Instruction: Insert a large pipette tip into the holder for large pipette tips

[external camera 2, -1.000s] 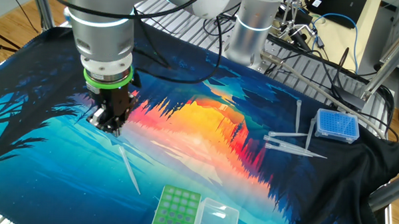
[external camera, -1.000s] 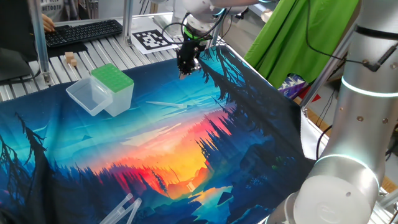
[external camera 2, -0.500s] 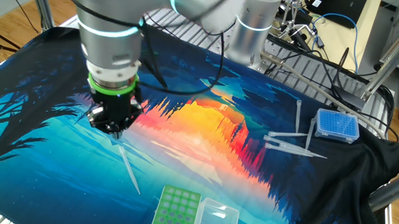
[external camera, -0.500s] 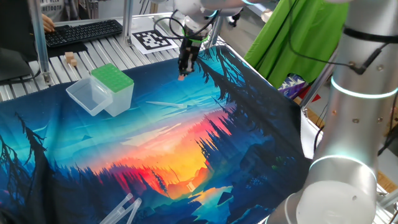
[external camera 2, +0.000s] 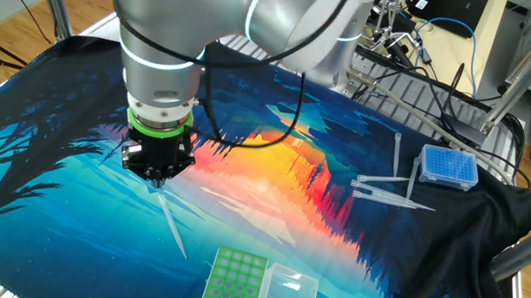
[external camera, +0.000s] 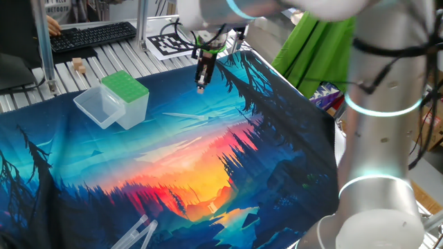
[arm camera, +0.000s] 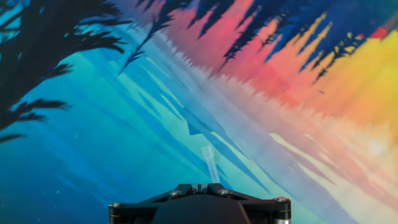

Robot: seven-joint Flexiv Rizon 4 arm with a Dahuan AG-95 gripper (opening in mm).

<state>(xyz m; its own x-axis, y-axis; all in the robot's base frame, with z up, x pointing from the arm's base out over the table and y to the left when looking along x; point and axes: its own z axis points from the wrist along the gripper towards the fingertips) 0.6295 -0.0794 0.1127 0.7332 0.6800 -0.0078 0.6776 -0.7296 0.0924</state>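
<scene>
The large pipette tip (external camera 2: 171, 224), thin and translucent, lies flat on the printed cloth. It also shows in the hand view (arm camera: 210, 163), just ahead of my fingers. My gripper (external camera 2: 161, 175) hangs well above the cloth at the tip's wider end, its jaws together with nothing between them. In the one fixed view my gripper (external camera: 201, 86) is right of the holder (external camera: 125, 88). The holder has a green perforated top and its clear lid (external camera: 96, 108) lies open beside it. The holder also sits at the bottom edge of the other fixed view (external camera 2: 233, 277).
A blue tip box (external camera 2: 449, 167) stands at the right, with several loose tips (external camera 2: 384, 190) beside it. Two clear tubes (external camera: 138, 232) lie at the cloth's near edge. A keyboard (external camera: 90, 34) and a marker tag (external camera: 169, 43) lie beyond the cloth.
My gripper has not shifted along the cloth, but the wrist has turned. The tip and the holder have not moved.
</scene>
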